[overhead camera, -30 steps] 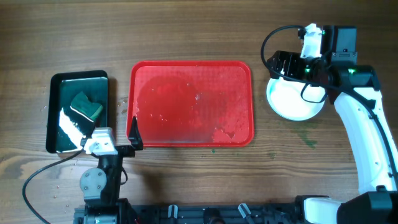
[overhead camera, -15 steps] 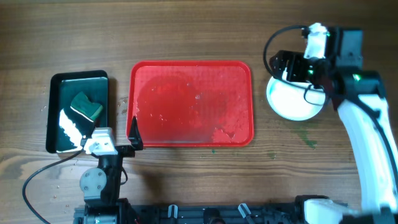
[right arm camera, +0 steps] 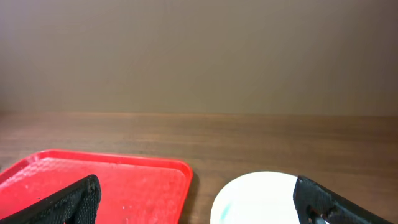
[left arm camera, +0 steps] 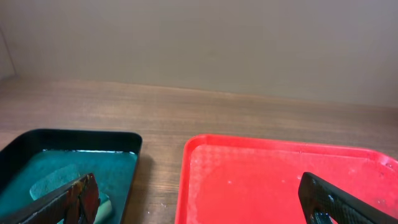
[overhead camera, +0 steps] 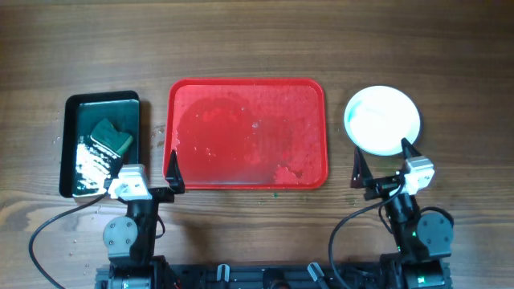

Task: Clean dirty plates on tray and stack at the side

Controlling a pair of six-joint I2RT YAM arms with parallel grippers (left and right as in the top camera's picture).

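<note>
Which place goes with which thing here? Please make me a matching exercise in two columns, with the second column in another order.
Things:
1. red tray
2. plates
3. sponge
4. black tray

Places:
a. inside the black tray
b. centre of the overhead view
c. far left of the overhead view
d. just right of the red tray

Pairs: 1-b; 2-d; 3-a; 4-c

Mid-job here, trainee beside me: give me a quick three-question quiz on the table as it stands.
1. True or false: a plate lies on the red tray.
2. The plates sit: A) left of the tray, B) right of it, C) on it.
3. Fill in: the sponge lies in the ____ tray.
Key: 1 false; 2 B; 3 black tray.
</note>
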